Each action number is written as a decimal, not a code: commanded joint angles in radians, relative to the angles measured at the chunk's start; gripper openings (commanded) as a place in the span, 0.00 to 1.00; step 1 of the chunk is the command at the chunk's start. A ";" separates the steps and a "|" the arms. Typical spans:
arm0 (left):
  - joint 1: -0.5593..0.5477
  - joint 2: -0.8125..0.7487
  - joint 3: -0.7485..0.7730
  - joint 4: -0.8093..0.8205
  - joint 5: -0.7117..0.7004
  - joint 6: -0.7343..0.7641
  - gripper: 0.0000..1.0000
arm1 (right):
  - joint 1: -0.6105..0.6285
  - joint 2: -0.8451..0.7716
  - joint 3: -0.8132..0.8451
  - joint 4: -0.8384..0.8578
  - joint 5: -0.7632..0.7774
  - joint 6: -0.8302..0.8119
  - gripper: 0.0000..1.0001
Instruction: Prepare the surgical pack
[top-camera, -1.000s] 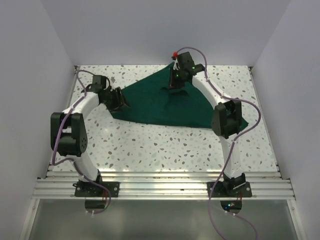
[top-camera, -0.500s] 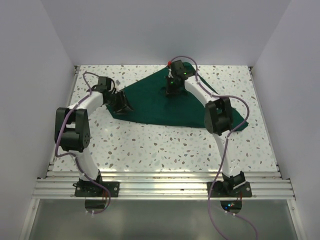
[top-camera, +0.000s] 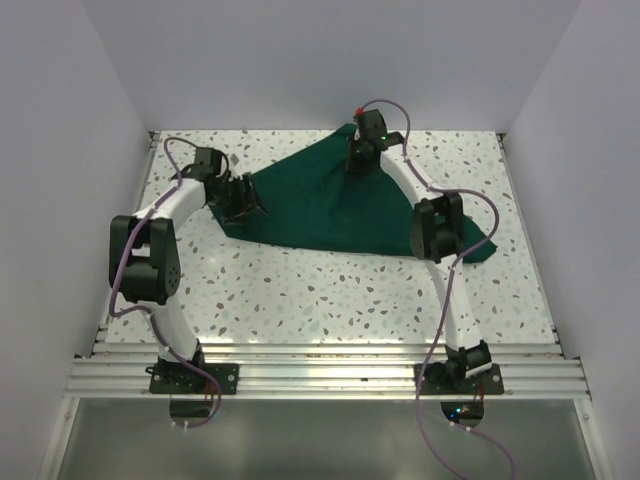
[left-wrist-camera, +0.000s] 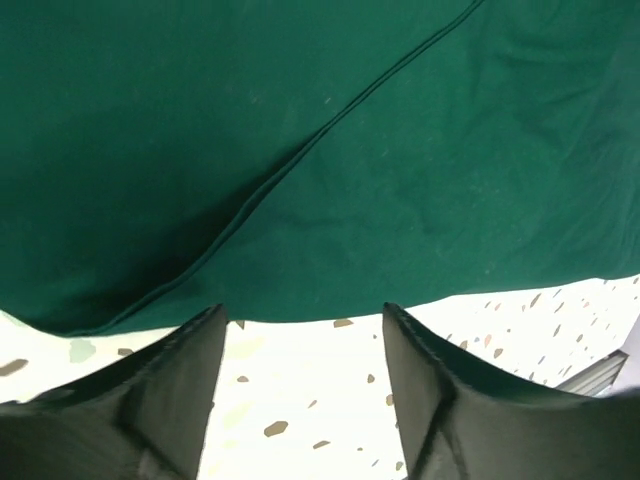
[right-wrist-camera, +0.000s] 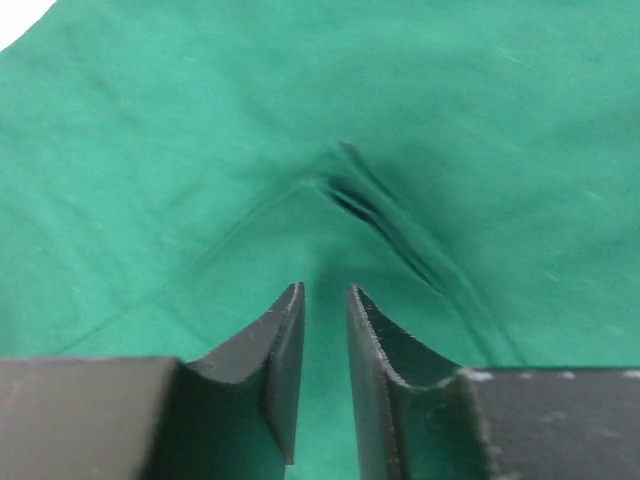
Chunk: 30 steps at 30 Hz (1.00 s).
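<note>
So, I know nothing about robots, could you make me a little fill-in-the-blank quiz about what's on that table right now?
The broad cloth drape spread on the speckled white table is dark ____.
Of the left gripper and the right gripper, the one with its fingers wider apart is the ____.
The small pinched wrinkle in the drape lies just ahead of the ____ gripper.
Missing words: green; left; right.
</note>
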 joint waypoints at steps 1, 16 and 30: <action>0.002 -0.010 0.099 -0.001 0.003 0.049 0.70 | -0.008 -0.152 -0.057 -0.066 -0.003 0.035 0.31; 0.020 0.152 0.252 -0.110 -0.003 0.155 0.84 | -0.220 -0.716 -0.727 -0.247 -0.040 0.058 0.75; 0.025 0.163 0.177 -0.093 0.015 0.163 0.72 | -0.337 -0.759 -1.006 -0.171 -0.341 0.045 0.59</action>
